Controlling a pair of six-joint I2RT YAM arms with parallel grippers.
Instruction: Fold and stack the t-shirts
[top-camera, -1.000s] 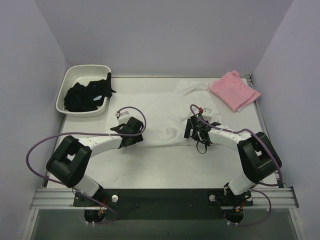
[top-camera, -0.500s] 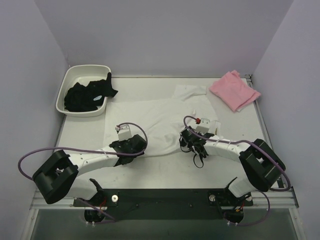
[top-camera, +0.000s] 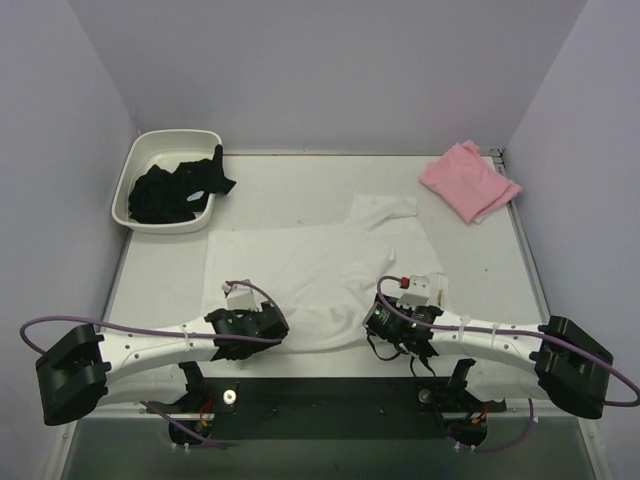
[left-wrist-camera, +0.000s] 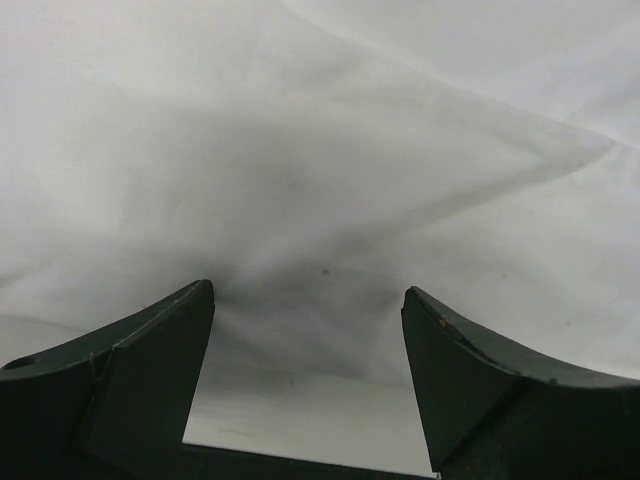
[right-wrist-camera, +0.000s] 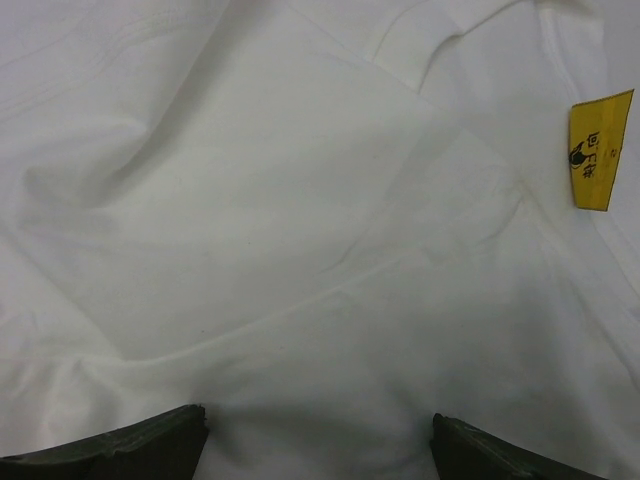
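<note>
While the white t-shirt (top-camera: 310, 265) lies spread flat in the middle of the table (top-camera: 300, 180), its yellow neck tag (right-wrist-camera: 598, 150) showing under the right wrist, no fold is made in it yet; the pink t-shirt (top-camera: 468, 180) sits folded at the far right corner, well apart; so I judge about half of the work is left: to fold the white one, then to stack the two. The left gripper (top-camera: 248, 332) and the right gripper (top-camera: 398, 330) stand low at the shirt's near edge, both with jaws spread wide and pinching nothing; a white tub (top-camera: 127, 185) holding dark clothing (top-camera: 175, 190) stands far left.
</note>
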